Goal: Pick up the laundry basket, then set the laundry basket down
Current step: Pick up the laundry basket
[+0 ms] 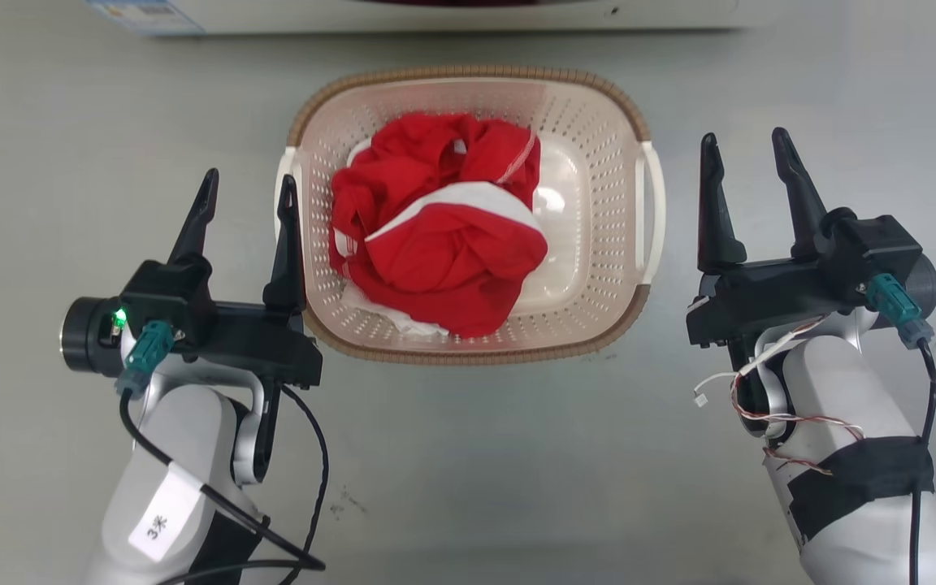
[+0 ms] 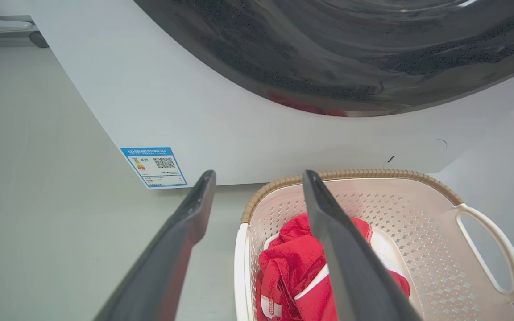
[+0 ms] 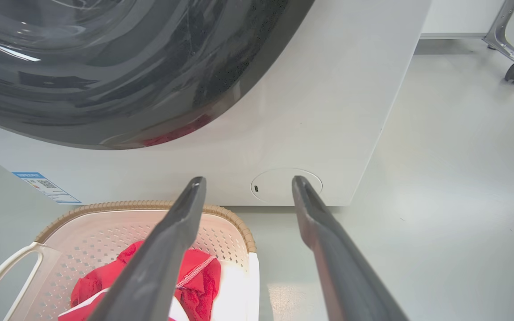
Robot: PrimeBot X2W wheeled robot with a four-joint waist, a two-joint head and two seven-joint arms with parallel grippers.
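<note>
The left gripper (image 1: 249, 179) is released: its two dark fingers stand spread apart and hold nothing. In the head view, its right finger overlaps the left edge of the laundry basket (image 1: 598, 203). Its left finger lies over bare floor (image 1: 468, 455) to the left of the basket. In the left wrist view, the white left handle (image 2: 240, 267) lies between the two fingers. Whether either finger touches the plastic cannot be determined.

The right gripper (image 1: 744, 136) is likewise released, with fingers spread and nothing between them. In the head view it sits just beside the right handle (image 1: 653, 215). A strip of floor is visible between that handle and the nearer finger.

The laundry basket stands upright on the floor, between the two grippers and just in front of the white washing machine (image 1: 435, 16). A brown woven-look rim runs along its far and near sides, and the white handles are on its left and right sides. The walls are perforated.

A crumpled red garment (image 1: 435, 244) with white trim lies inside, filling the left and centre of the basket. The right part of the base is bare.

On the washing machine, the dark round door (image 2: 350, 53) sits above the basket and carries a red reflection at its lower edge. A blue label (image 2: 154, 167) is fixed at the lower left of the front panel, and a round cover (image 3: 286, 185) is at the lower right. A caster (image 3: 513, 71) on a metal leg stands on the floor to the far right of the machine.
</note>
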